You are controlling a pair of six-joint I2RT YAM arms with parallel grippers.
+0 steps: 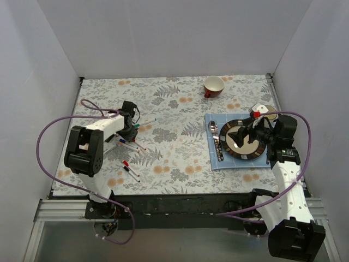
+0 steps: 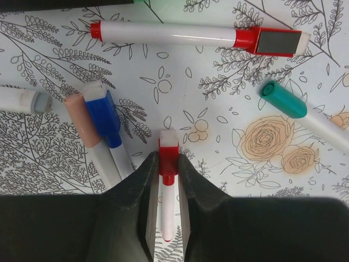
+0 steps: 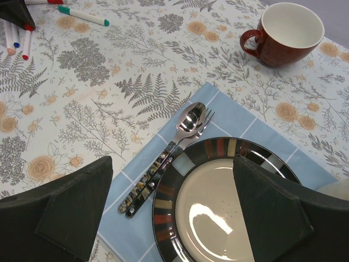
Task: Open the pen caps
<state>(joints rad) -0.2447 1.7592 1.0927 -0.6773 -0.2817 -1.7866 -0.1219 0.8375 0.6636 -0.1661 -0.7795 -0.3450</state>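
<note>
pens (image 2: 163,34) lie loose on the floral tablecloth (image 2: 218,142). left gripper (image 2: 168,164) is clamped on a red pen cap (image 2: 168,155): the cap's end pokes out past the fingertips (image 2: 144,174) and the white barrel runs back between them. blue cap (image 2: 103,117) lies just beside it, and a green cap (image 2: 282,98) lies apart on the other side. right gripper (image 3: 173,164) hangs spread wide over a striped plate (image 3: 163,202), well apart from the pens.

Pens (image 1: 128,143) lie clustered at the left of the top view (two more sit nearer the lower edge). A cup (image 1: 214,86) stands upper centre-right. At right, a plate (image 1: 229,147) rests on a mat (image 1: 235,162), with a spoon and fork (image 1: 216,140) on the mat to the plate's left.
</note>
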